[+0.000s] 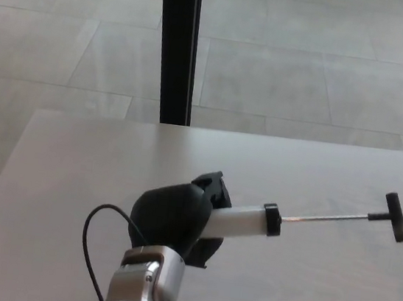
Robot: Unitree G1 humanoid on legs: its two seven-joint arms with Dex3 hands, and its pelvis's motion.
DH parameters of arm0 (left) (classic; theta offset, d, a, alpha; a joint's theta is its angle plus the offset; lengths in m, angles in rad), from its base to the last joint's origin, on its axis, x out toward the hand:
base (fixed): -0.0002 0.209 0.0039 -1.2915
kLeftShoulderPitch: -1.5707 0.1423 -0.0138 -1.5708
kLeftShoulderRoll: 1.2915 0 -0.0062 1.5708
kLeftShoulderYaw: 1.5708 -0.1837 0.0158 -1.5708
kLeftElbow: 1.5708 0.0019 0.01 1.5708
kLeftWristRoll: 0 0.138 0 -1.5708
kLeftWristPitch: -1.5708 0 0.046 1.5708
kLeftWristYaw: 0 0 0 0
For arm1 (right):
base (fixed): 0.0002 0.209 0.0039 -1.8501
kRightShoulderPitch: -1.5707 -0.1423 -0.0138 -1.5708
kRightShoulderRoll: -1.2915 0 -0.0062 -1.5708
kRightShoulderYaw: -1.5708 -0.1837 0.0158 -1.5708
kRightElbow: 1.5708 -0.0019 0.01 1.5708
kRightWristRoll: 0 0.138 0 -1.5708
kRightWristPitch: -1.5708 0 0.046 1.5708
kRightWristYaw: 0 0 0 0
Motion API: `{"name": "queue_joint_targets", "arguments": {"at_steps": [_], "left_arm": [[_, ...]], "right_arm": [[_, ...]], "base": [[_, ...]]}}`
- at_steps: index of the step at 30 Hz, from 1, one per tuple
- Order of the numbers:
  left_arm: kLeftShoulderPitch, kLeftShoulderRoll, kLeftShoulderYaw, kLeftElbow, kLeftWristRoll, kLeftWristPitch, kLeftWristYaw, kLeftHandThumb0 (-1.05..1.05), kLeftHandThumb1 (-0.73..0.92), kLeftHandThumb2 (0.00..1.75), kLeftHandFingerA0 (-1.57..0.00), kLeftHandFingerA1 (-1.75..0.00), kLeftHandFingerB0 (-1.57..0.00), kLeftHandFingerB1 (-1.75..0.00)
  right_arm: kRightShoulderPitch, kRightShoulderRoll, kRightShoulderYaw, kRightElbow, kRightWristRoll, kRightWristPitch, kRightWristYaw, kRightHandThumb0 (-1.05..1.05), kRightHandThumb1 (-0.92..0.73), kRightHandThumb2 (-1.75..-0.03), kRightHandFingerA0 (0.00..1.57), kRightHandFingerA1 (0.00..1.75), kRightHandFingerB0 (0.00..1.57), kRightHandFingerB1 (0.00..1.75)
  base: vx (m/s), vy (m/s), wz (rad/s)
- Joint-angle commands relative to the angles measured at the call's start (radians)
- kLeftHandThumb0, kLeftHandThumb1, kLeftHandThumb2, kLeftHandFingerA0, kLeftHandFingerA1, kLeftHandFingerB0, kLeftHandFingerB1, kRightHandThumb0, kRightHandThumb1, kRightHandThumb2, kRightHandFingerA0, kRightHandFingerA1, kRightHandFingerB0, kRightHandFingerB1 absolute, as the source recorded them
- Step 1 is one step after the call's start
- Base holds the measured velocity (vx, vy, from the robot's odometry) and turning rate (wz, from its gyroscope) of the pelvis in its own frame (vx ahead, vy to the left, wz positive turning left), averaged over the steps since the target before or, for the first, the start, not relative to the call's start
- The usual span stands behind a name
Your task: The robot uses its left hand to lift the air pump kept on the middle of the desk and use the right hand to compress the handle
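Your left hand (178,218) is black on a silver wrist, with a black cable beside it. Past its fingers (215,189) you see the air pump (248,221): white barrel, black collar, thin metal rod, black handle (396,216). The desk (71,178) is pale beige, the floor (308,75) grey-tiled, the post (177,43) black.

Bare pale desk (71,178) on tiled floor (309,68)
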Motion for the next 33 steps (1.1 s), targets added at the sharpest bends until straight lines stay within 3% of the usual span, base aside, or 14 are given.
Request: {"name": "queue_joint_targets", "arguments": {"at_steps": [1, 4, 5, 7, 12, 13, 14, 17, 23, 24, 26, 28, 32, 33], "left_arm": [[-0.01, 0.017, 0.041, 0.014, -0.093, -0.097, 0.019, -0.03, 0.6, 1.01, -0.77, -1.75, -0.62, -1.61], [-0.005, 0.028, 0.058, 0.033, -0.109, -0.129, 0.04, -0.07, 0.61, 0.96, -0.83, -1.75, -0.65, -1.57], [-0.006, 0.032, 0.059, 0.034, -0.11, -0.129, 0.035, -0.08, 0.65, 0.93, -0.8, -1.75, -0.62, -1.57], [-0.01, 0.038, 0.055, 0.029, -0.1, -0.113, 0.025, -0.09, 0.65, 0.92, -0.82, -1.75, -0.65, -1.51], [-0.005, 0.062, 0.023, 0.008, -0.081, -0.085, -0.012, -0.12, 0.65, 0.98, -0.77, -1.75, -0.6, -1.59], [-0.004, 0.066, 0.017, 0.015, -0.078, -0.093, -0.003, -0.11, 0.63, 1.02, -0.78, -1.75, -0.6, -1.58], [0.005, 0.073, 0.013, 0.021, -0.085, -0.111, 0.006, -0.1, 0.6, 1.08, -0.8, -1.75, -0.66, -1.51], [0.033, 0.087, -0.007, 0.017, -0.081, -0.12, 0.02, -0.17, 0.56, 1.15, -1.15, -1.45, -0.93, -1.28], [-0.006, 0.108, -0.037, 0.033, -0.057, -0.114, 0.028, -0.07, 0.54, 1.13, -0.84, -1.75, -0.69, -1.64], [-0.022, 0.118, -0.041, 0.04, -0.053, -0.119, 0.024, -0.06, 0.54, 1.13, -0.84, -1.75, -0.69, -1.62], [-0.031, 0.119, -0.039, 0.04, -0.062, -0.123, 0.033, -0.07, 0.54, 1.14, -0.86, -1.75, -0.71, -1.64], [-0.036, 0.119, -0.037, 0.042, -0.067, -0.122, 0.035, -0.17, 0.55, 1.16, -1.19, -1.45, -0.98, -1.3], [-0.046, 0.107, -0.026, 0.04, -0.085, -0.111, 0.032, -0.16, 0.56, 1.17, -1.19, -1.43, -0.99, -1.29], [-0.057, 0.092, -0.017, 0.045, -0.09, -0.097, 0.038, -0.07, 0.58, 1.08, -0.88, -1.75, -0.7, -1.67]], "right_arm": [[-0.016, -0.004, 0.019, -0.026, 0.012, 0.103, 0.028, -0.82, -0.92, -0.75, 0.35, 0.42, 0.29, 0.34], [-0.054, -0.004, 0.046, -0.029, 0.006, 0.141, 0.034, -0.89, -0.92, -0.79, 0.19, 0.41, 0.16, 0.31], [-0.065, -0.003, 0.051, -0.031, 0.009, 0.162, 0.035, -0.35, -0.51, -1.13, 0.01, 0.51, 0.0, 0.48], [-0.086, 0.003, 0.058, -0.038, 0.013, 0.203, 0.032, -0.89, -0.85, -1.22, 0.04, 0.45, 0.1, 0.41], [-0.135, 0.026, 0.061, -0.022, 0.013, 0.225, 0.015, -0.86, -0.84, -1.22, 0.04, 0.35, 0.07, 0.32], [-0.149, 0.033, 0.058, -0.019, 0.02, 0.232, 0.012, -0.87, -0.92, -0.85, 0.05, 0.3, 0.12, 0.27], [-0.17, 0.043, 0.055, -0.019, 0.032, 0.245, 0.016, -0.89, -0.87, -1.25, 0.02, 0.24, 0.14, 0.27], [-0.208, 0.062, 0.04, -0.034, 0.066, 0.292, 0.027, -0.95, -0.86, -1.27, 0.0, 0.12, 0.12, 0.19], [-0.27, 0.071, 0.045, 0.009, 0.093, 0.32, 0.079, -1.02, -0.88, -1.33, 0.0, 0.18, 0.0, 0.01], [-0.283, 0.072, 0.048, 0.015, 0.097, 0.325, 0.088, -1.01, -0.92, -0.9, 0.0, 0.0, 0.0, 0.0], [-0.289, 0.081, 0.056, 0.007, 0.094, 0.325, 0.086, -1.05, -0.9, -1.33, 0.0, 0.16, 0.0, 0.0], [-0.295, 0.095, 0.053, 0.004, 0.103, 0.337, 0.079, -1.0, -0.92, -0.97, 0.0, 0.0, 0.0, 0.0], [-0.302, 0.144, 0.046, -0.015, 0.123, 0.368, 0.048, -1.05, -0.92, -1.34, 0.0, 0.15, 0.0, 0.0], [-0.282, 0.179, 0.047, -0.041, 0.133, 0.378, 0.034, -1.05, -0.92, -1.34, 0.0, 0.15, 0.0, 0.0]], "base": [[0.0, 0.0, 0.0], [0.0, 0.0, 0.0], [0.0, 0.0, 0.0], [0.0, 0.0, 0.0], [0.0, 0.0, 0.0], [0.0, 0.0, 0.0], [0.0, 0.0, 0.0], [0.0, 0.0, 0.0], [0.0, 0.0, 0.0], [0.0, 0.0, 0.0], [0.0, 0.0, 0.0], [0.0, 0.0, 0.0], [0.0, 0.0, 0.0], [0.0, 0.0, 0.0]]}}
